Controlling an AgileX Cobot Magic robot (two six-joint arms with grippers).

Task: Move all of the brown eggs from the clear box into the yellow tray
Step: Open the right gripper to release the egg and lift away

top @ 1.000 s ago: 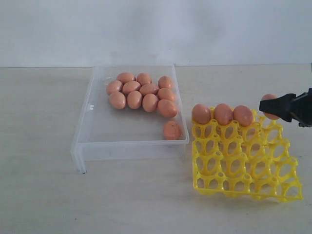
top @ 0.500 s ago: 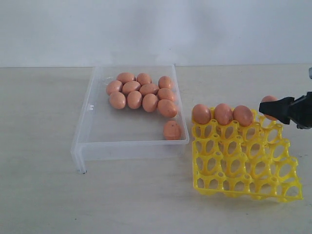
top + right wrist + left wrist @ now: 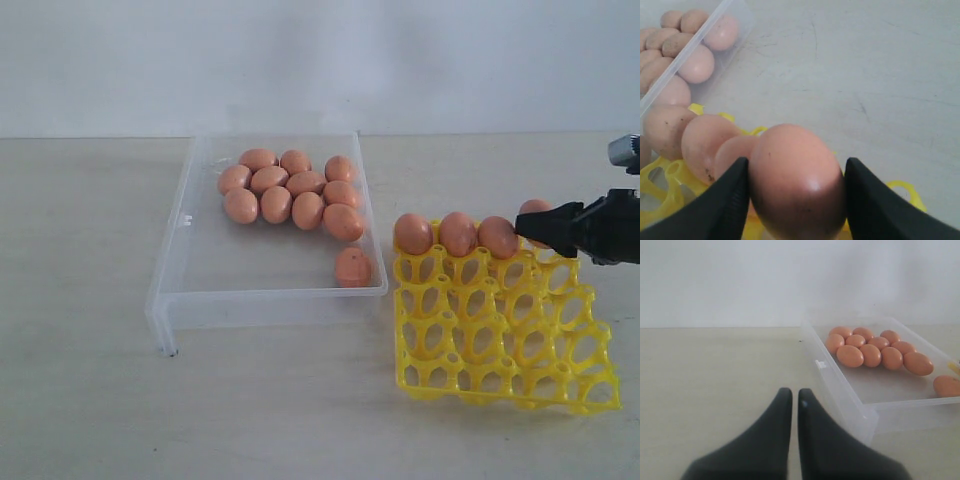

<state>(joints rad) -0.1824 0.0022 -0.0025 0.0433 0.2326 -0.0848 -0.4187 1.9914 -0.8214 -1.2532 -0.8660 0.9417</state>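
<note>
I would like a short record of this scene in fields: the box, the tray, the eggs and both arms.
box: clear, holds twelve loose eggs
tray: yellow, three seated eggs in far row
right jaws: closed on fourth egg, beside that row
left jaws: closed, empty

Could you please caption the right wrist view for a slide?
Right gripper holds a brown egg above the yellow tray.

You have nothing to read here: the clear box (image 3: 270, 306), yellow tray (image 3: 500, 330) and brown eggs (image 3: 276, 204) carry no lettering.
</note>
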